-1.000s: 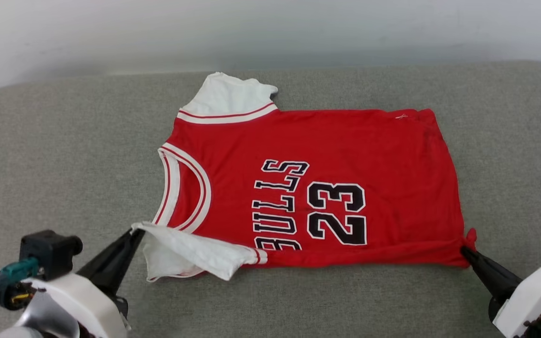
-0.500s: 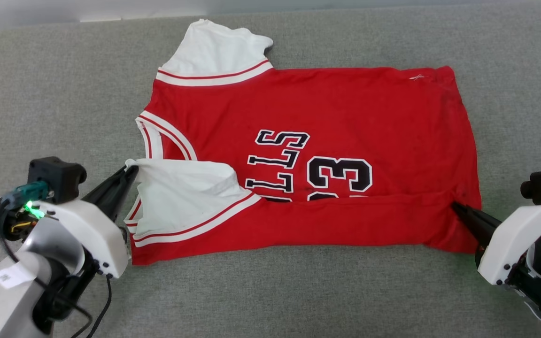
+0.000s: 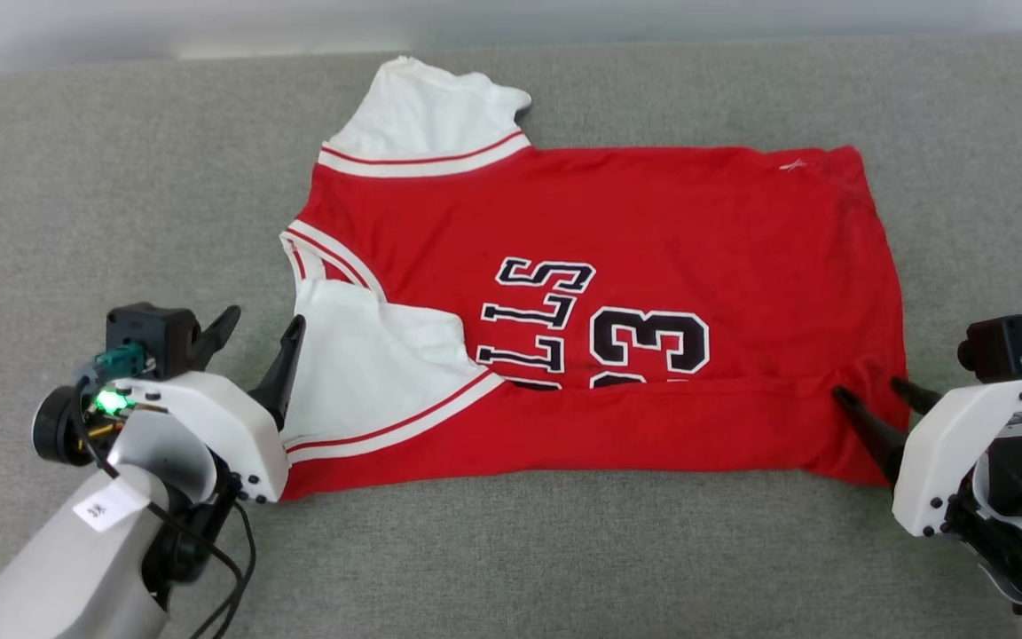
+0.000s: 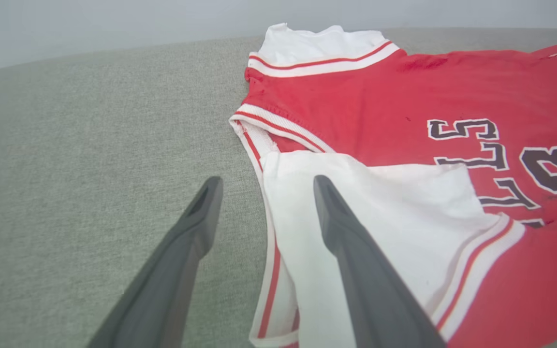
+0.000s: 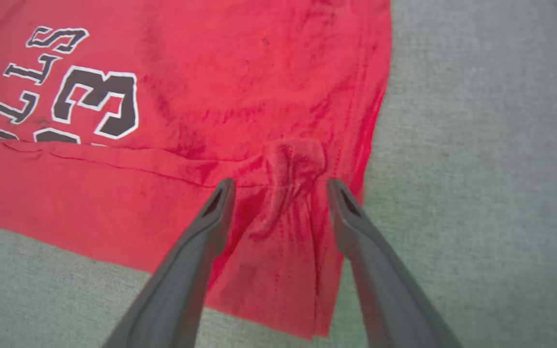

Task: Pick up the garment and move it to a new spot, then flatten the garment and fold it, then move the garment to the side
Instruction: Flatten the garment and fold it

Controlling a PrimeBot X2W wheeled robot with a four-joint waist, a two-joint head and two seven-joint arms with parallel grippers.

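1. The garment [image 3: 609,231] lay front up across the grey cushion [image 3: 76,222], collar toward the robot's left and hem toward its right. Its near long edge was turned over onto the front and hid the lower lettering. The near sleeve [image 3: 360,364] lay on the chest.
2. The left gripper [image 3: 264,318] was spread wide and held nothing, just beside that sleeve. The right gripper [image 3: 868,388] was equally wide and empty at the near hem corner.
3. Folding seemed to be the step in hand, with one lengthwise fold laid. The next move likely calls for bringing the far edge and far sleeve [image 3: 431,106] over to match, gripped evenly at both ends so the cloth does not skew.
4. The right wrist view showed a puckered bump [image 5: 294,157] between the fingers, a mere crease in the head view; it may need smoothing. The left wrist view put one finger over bare cushion and the other over the sleeve. Whether they touched could not be told.
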